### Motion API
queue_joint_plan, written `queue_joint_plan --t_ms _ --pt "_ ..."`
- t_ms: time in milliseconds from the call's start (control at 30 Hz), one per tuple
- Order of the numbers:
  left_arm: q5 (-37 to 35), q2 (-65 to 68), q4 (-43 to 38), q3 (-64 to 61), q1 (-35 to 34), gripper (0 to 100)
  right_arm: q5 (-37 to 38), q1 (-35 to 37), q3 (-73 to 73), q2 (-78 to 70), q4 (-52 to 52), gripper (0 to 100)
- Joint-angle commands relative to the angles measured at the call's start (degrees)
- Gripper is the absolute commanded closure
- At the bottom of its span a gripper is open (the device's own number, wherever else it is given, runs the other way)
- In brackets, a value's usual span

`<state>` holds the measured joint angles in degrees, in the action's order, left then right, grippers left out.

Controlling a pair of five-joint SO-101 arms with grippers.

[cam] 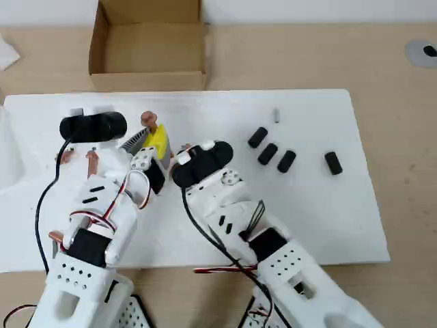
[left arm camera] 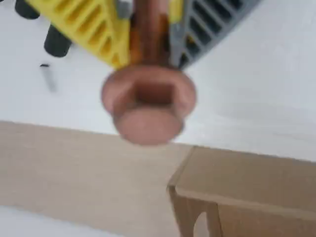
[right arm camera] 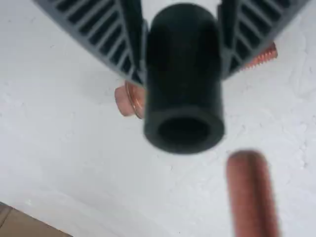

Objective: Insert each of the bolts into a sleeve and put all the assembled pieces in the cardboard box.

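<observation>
In the high view, the left gripper (cam: 146, 134) sat over the white foam board (cam: 321, 219) on the wooden table (cam: 396, 137). Four loose black cylindrical sleeves (cam: 268, 153) lay well apart from it, and the open brown cardboard box (cam: 147, 80) stood beyond the board.

In the left wrist view, its jaws were clamped on the shank of a copper-coloured flanged metal bolt (left arm camera: 148, 106). The bolt looked rigid, light and smooth.

In the right wrist view, the right gripper (right arm camera: 182, 49) was clenched across a black tubular sleeve (right arm camera: 183, 84), leaving its bore unobstructed. The sleeve was probably stiff and prone to rolling, so a mid-wall hold suited it.
</observation>
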<state>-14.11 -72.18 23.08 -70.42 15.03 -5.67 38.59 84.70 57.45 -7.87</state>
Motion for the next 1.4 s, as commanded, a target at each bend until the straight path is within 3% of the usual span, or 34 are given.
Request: queue_joint_plan --t_ms 0,533,767,1000,1367 --pt "-0.35 -0.66 -1.76 4.75 -0.44 100 -1.32 0.84 0.13 1.54 1.32 98.9" --pt "-0.53 -0.57 -1.67 4.75 1.85 100 -3.34 4.35 -0.04 1.45 1.67 98.9" --pt "-2.02 -1.01 -1.05 2.99 2.02 100 -3.34 4.18 -0.13 1.36 1.67 98.9" --pt "-3.69 -1.1 4.75 2.99 2.99 100 -3.34 4.0 -0.13 1.71 1.67 98.9" --pt "-3.34 -1.1 4.75 2.55 2.55 100 -3.43 2.33 -1.45 1.71 1.67 98.9"
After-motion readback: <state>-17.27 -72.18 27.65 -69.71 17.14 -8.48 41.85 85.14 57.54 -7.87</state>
